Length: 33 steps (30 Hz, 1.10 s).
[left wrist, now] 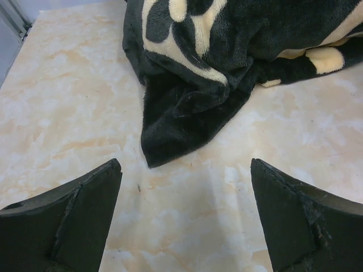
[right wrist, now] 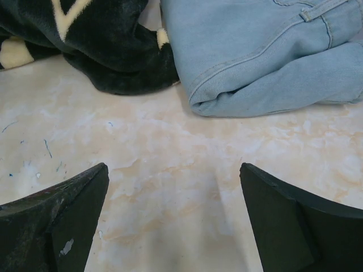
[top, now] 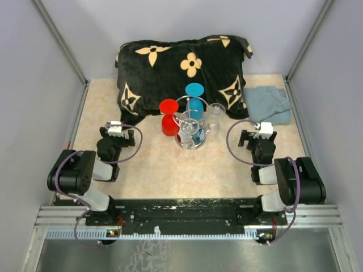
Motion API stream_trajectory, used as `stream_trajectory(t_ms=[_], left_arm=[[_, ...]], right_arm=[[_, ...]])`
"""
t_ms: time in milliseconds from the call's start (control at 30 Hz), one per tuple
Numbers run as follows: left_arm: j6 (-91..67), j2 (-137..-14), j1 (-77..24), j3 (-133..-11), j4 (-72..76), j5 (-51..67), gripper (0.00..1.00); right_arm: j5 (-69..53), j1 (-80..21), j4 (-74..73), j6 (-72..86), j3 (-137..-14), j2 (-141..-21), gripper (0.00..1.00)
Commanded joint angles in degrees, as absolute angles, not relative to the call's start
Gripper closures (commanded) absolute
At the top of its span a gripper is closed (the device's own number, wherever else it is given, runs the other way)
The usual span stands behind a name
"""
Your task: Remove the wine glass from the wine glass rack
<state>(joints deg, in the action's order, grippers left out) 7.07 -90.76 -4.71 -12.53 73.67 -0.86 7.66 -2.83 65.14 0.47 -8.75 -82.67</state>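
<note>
The wine glass rack stands at the centre of the top view, on the marbled table just in front of the blanket. It carries several glasses around its post. A red wine glass on its left and a blue wine glass behind show their round feet uppermost, so they seem to hang bowl-down from the wire loops. A clear wine glass sits on its right. Which of them is to come off cannot be told. The left gripper at lower left and the right gripper at lower right flank the rack, both well apart from it. Each has its fingers spread wide over bare tabletop and holds nothing, which looks like a ready pose before a reach. The black blanket bears cream flower and quatrefoil motifs like a fashion monogram, but no letters can be read. The folded blue jeans at upper right show no label.
</note>
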Motion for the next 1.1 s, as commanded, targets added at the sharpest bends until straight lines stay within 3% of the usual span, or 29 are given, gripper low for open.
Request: stream_trajectory(t_ms=[0,400,533,833,1067], left_arm=[[6.1,-91.23,-4.35,-13.56,74.08,-0.18,0.0],[5.97,-86.25,-4.32,-14.31,69.35,-1.59,0.0],[4.75,-77.1,-4.34,-14.72,59.09,-4.65,0.0],[-5.46,-46.47,-4.37,-25.04,11.57,3.78,0.0],[-15.98,-48.45,-4.33,-46.04,-7.44,12.03,0.0]], right_arm=[[7.08,-2.43,68.94,0.09,-10.81,-82.79,0.02],[13.33,-2.46,64.84,2.24,-11.1,-78.25,0.02],[16.06,-2.45,47.36,5.15,-14.6,-67.16,0.02],[25.09,-2.38,2.51,11.04,-28.18,-44.68,0.01],[16.77,-2.2,-23.16,19.24,-48.29,-48.01,0.01]])
